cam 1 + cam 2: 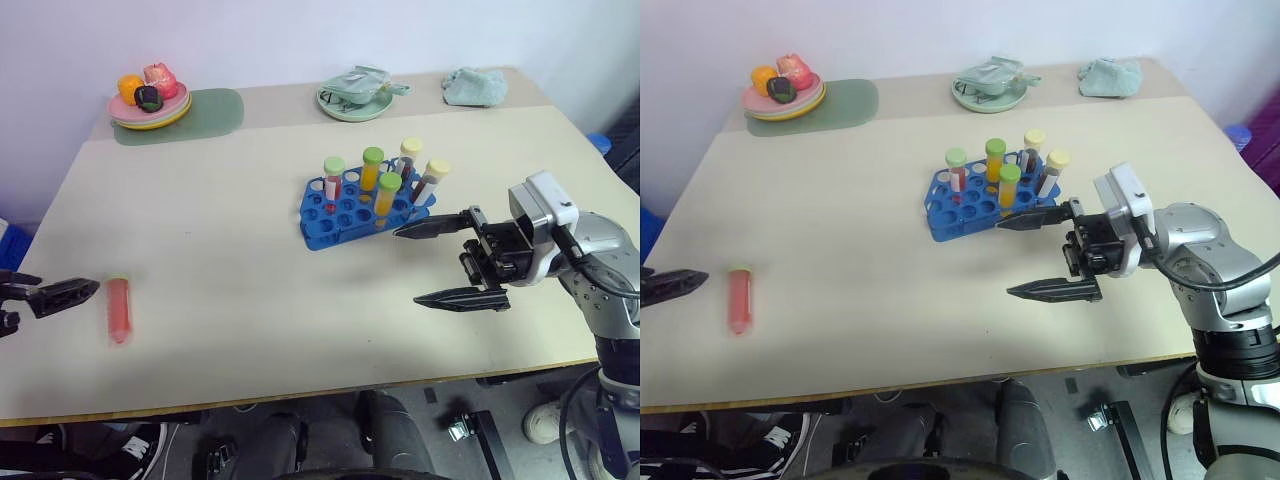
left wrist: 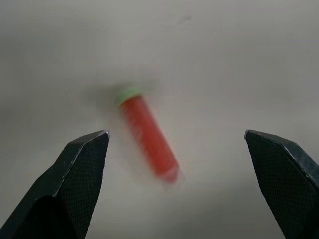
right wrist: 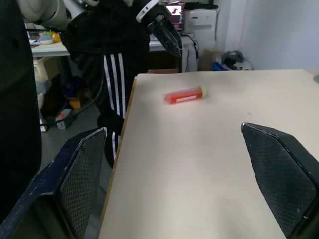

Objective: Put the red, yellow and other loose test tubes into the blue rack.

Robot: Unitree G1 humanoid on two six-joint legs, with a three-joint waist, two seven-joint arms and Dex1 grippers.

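Well left of the blue rack point(image 1: 362, 205), which I see already holds five tubes, one red test tube point(image 1: 119, 307) lies loose; left gripper point(image 2: 177, 144) and right gripper point(image 1: 447, 263) gape empty.

Beige table point(image 1: 250, 330) against white wall point(image 1: 300, 40)

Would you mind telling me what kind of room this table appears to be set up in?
Probably a robotics lab or workshop set up for a staged tabletop trial. The beige table holds a blue rack of capped tubes and, well away from it, a plate of toy food, and the right wrist view shows cluttered shelves behind.
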